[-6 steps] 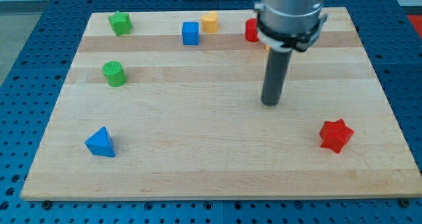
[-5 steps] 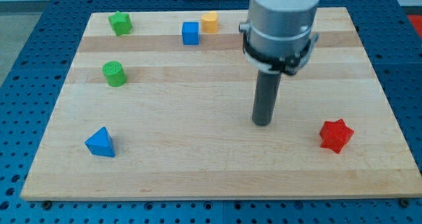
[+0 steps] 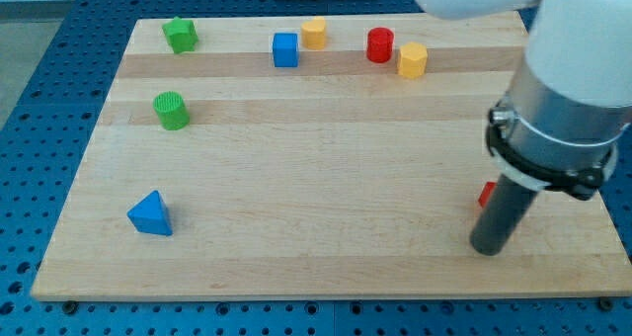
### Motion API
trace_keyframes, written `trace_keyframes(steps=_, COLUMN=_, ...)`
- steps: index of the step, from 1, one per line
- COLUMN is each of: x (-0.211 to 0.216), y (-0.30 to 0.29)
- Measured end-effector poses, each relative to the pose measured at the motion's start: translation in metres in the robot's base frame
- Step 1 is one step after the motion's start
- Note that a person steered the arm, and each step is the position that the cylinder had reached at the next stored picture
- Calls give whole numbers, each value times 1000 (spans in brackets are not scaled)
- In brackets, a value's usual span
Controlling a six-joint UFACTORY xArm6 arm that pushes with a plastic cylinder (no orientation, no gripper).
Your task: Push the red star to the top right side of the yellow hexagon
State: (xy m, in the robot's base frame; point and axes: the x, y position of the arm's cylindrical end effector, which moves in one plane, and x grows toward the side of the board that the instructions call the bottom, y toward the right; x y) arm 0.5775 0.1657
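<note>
Resting on the pale wooden board point(image 3: 296, 178) near its bottom right corner, my tip point(image 3: 488, 248) is sitting just below and left of the red plastic star point(image 3: 486, 194), which my rod is mostly hiding; whether they are touching I cannot tell. I am carrying no claw, only the rod. The yellow plastic hexagon point(image 3: 413, 60) is lying far up the board, beside the red cylinder point(image 3: 380, 45). The other blocks are all sitting well apart from me toward the view's left.

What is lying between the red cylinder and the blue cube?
In the camera view, one yellow block lies between the red cylinder and the blue cube.
</note>
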Motion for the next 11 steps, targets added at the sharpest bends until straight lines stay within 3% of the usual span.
trace_keyframes(steps=5, x=-39, y=26)
trace_keyframes(steps=9, x=-60, y=7)
trace_keyframes(steps=11, x=-110, y=7)
